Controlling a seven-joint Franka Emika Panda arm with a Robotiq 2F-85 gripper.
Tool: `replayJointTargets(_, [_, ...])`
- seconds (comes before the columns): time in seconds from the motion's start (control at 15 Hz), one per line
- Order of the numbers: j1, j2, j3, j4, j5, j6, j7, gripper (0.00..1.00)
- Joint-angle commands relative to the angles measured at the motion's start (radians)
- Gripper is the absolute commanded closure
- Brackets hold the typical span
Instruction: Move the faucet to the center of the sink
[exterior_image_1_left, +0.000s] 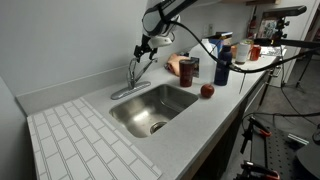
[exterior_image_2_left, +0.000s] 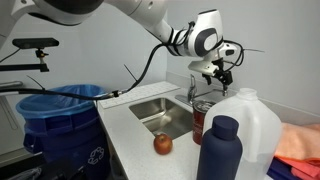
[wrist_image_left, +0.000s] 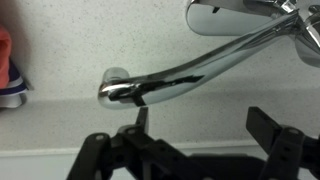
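One faucet (exterior_image_1_left: 131, 80) at the back rim of the one sink (exterior_image_1_left: 122, 112). Gripper (exterior_image_1_left: 148, 47) hangs right above it, spread wide, nothing pinched; in the wrist view the chrome spout is just past the fingertips. Then one apple (exterior_image_1_left: 207, 91) and one blue bottle (exterior_image_1_left: 222, 63) on the tabletop (exterior_image_1_left: 200, 125). Labels too blurry to read.

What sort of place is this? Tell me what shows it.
Probably a lab or office kitchenette: a steel sink and chrome faucet set in a counter, an apple and a plastic jug on it, a blue recycling bin alongside.
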Motion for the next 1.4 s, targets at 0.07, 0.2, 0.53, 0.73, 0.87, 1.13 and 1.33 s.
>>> replayJointTargets(0.07, [0.005,0.067,-0.011,0.100,-0.012,-0.079,0.036,0.00])
replayJointTargets(0.2, [0.006,0.062,-0.012,0.106,-0.011,-0.140,0.046,0.00])
replayJointTargets(0.53, [-0.016,0.016,0.010,0.112,0.019,-0.388,0.028,0.00])
replayJointTargets(0.73, [-0.018,-0.008,0.015,0.101,0.023,-0.496,0.015,0.00])
replayJointTargets(0.87, [-0.019,-0.031,0.023,0.082,0.026,-0.540,-0.006,0.00])
replayJointTargets(1.13, [-0.012,-0.064,0.039,0.047,0.027,-0.592,-0.036,0.00])
replayJointTargets(1.33, [-0.003,-0.086,0.055,0.016,0.028,-0.619,-0.060,0.00])
